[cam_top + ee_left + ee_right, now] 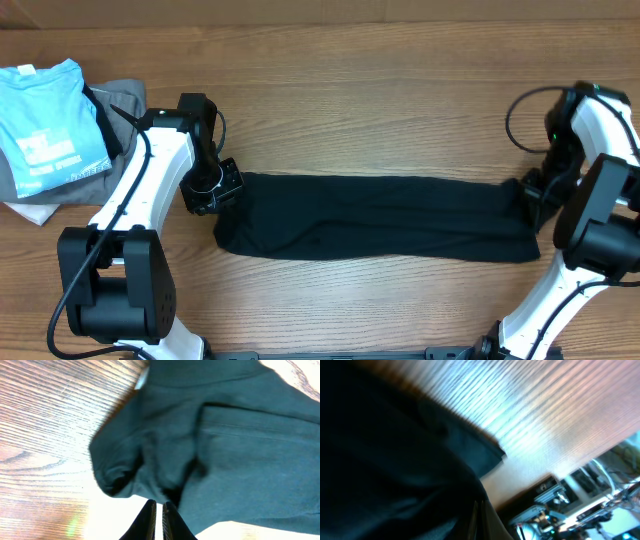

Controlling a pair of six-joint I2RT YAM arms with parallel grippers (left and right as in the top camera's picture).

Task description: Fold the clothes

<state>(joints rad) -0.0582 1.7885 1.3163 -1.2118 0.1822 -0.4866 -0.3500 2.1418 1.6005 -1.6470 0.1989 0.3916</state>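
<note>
A long black garment (380, 215) lies stretched flat across the middle of the wooden table. My left gripper (215, 190) is at its left end. In the left wrist view the fingers (158, 507) are shut, with the bunched edge of the cloth (225, 445) at their tips. My right gripper (528, 195) is at the garment's right end. In the right wrist view its fingers (479, 510) are shut and the dark cloth (380, 460) fills the left side up to them.
A stack of folded clothes sits at the far left: a light blue shirt (45, 120) on a grey garment (125, 95), with white cloth (30, 210) beneath. The arm bases (110, 290) (560, 310) stand at the front corners.
</note>
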